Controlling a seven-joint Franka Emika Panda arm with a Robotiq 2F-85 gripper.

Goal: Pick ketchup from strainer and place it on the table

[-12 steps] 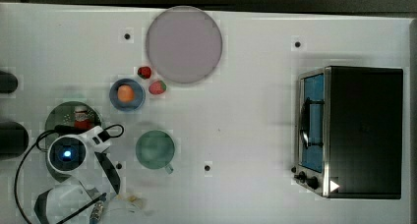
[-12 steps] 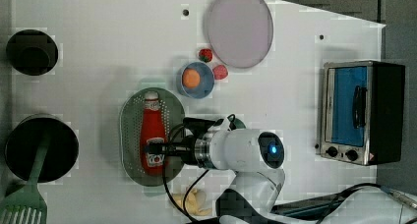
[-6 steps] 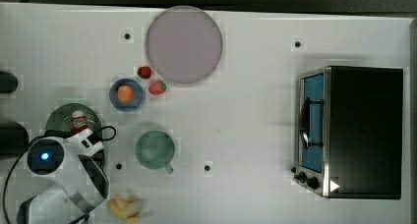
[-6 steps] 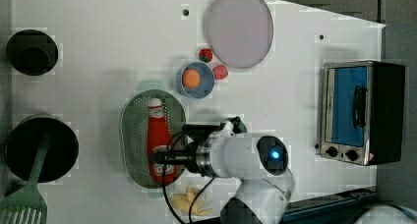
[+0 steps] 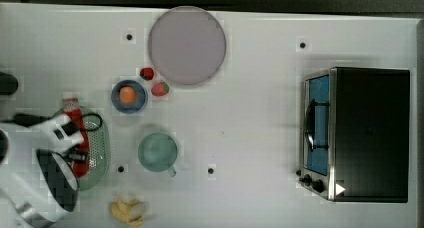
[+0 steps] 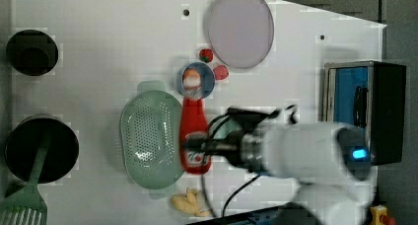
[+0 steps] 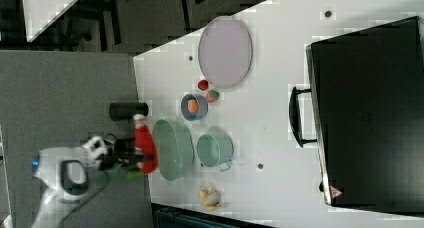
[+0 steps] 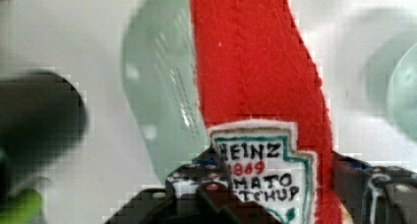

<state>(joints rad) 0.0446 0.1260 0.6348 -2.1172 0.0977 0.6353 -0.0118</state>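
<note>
The ketchup [image 6: 194, 124], a red bottle with a white cap, hangs in the air over the table [image 5: 250, 113], and my gripper [image 6: 198, 148] is shut on its labelled lower half. In the left view it shows over the right rim of the pale green strainer [image 6: 150, 133]. In the top view the ketchup [image 5: 76, 119] covers the middle of the strainer [image 5: 97, 148]. The wrist view shows the ketchup [image 8: 251, 62] close up, its label between dark fingers [image 8: 189, 184], with the strainer [image 8: 162, 86] far behind it. The right view has the ketchup [image 7: 146, 143] beside the strainer [image 7: 172, 148].
A green mug [image 5: 157, 152] stands to the top view's right of the strainer. A blue bowl [image 5: 128, 96] holds an orange ball, with two strawberries [image 5: 160, 89] and a grey plate [image 5: 186, 44] beyond. A toaster oven [image 5: 360, 133] fills the top view's right. A yellow item [image 5: 127, 211] lies near the front edge.
The ketchup lay in the strainer with my gripper on it; now the arm has risen and the bottle hangs clear above the strainer, shifted towards the left view's right.
</note>
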